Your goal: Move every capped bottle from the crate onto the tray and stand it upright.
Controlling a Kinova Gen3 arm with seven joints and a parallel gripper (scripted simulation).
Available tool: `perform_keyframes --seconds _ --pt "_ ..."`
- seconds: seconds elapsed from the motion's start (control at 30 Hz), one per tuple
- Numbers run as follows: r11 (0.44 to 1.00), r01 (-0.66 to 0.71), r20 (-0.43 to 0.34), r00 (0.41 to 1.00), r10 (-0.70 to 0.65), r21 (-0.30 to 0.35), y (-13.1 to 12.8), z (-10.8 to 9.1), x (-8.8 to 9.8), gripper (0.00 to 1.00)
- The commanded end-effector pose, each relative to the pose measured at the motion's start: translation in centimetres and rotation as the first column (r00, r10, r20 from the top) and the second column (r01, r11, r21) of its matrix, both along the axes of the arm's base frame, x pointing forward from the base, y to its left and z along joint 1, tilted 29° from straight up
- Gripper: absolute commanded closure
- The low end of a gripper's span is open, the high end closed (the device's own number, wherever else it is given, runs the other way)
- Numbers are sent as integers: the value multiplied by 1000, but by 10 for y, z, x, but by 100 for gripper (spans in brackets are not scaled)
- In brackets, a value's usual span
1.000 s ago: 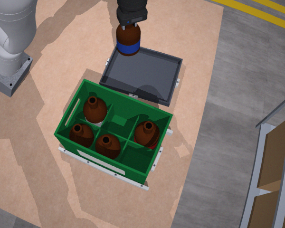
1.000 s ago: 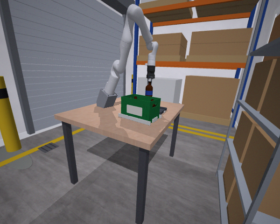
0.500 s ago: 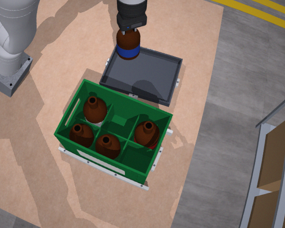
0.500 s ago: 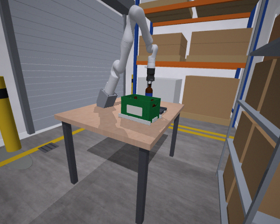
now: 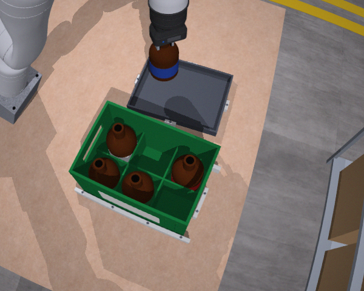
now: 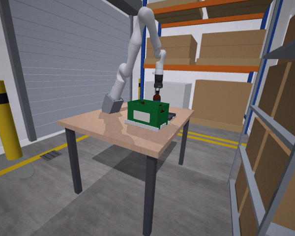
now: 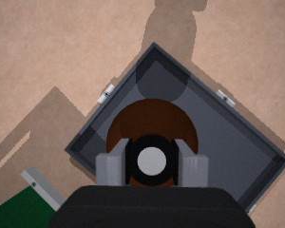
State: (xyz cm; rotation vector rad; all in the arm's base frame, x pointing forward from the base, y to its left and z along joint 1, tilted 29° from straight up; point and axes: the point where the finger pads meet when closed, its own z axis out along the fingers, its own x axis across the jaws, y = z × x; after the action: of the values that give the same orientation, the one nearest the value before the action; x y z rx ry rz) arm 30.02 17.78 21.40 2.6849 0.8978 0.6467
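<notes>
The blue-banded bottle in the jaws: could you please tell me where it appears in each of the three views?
Top: the blue-banded bottle is upper centre, hanging under the gripper over the tray's far-left corner.
Exterior: centre, just above the green crate's far rim.
Wrist: lower centre, seen from above, its pale cap between the jaws.
Shared landmark: the dark grey tray beneath it.

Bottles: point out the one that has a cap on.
The blue-banded bottle gripped at its neck by the pincer above the tray; its top shows a pale cap. The four in the crate have open, dark mouths.
</notes>
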Motion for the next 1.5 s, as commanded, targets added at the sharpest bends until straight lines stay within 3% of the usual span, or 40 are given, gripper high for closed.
perform_keyframes --seconds 0.0,1.23,1.47 --pt "1000 4 -5 1000 -4 -11 -3 -7 2 100" --pt "1000 4 -6 1000 -4 -13 -9 -54 26 100" --pt "1000 3 -3 1000 -3 -7 -7 -53 27 100"
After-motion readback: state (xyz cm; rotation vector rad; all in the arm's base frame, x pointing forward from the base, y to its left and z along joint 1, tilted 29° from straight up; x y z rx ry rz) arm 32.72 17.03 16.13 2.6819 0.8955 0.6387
